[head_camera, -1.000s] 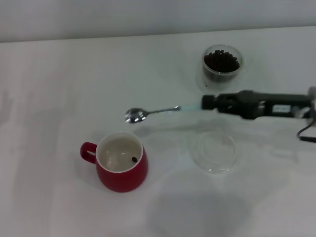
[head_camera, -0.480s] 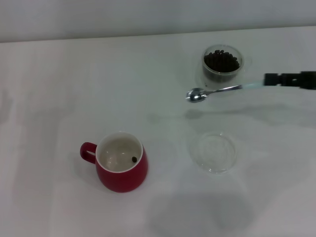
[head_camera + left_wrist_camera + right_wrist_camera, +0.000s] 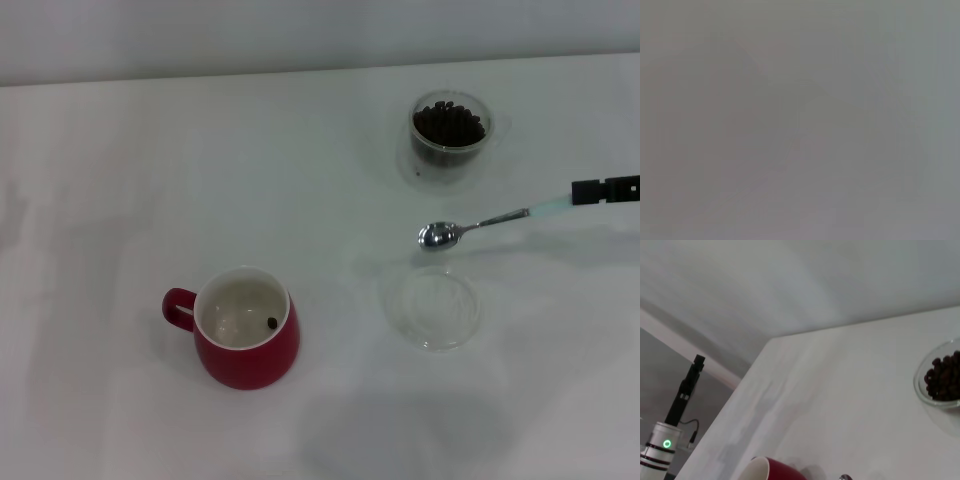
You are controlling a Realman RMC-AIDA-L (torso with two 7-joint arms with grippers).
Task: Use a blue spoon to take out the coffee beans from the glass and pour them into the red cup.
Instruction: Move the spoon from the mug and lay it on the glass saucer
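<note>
A white table (image 3: 120, 150) carried the red cup (image 3: 245, 340) near its front, a clear saucer (image 3: 433, 308) beside it, and the glass (image 3: 450, 135) of coffee beans (image 3: 449, 123) farther back.

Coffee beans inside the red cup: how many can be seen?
1: a single coffee bean lies inside the red cup, toward its right wall. The near wall may hide others.

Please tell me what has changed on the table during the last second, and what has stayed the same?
The right gripper carried the blue spoon away from above the red cup, toward the robot's right, to beside the glass and above the clear saucer. Cup, glass, saucer and coffee beans have not moved.
</note>
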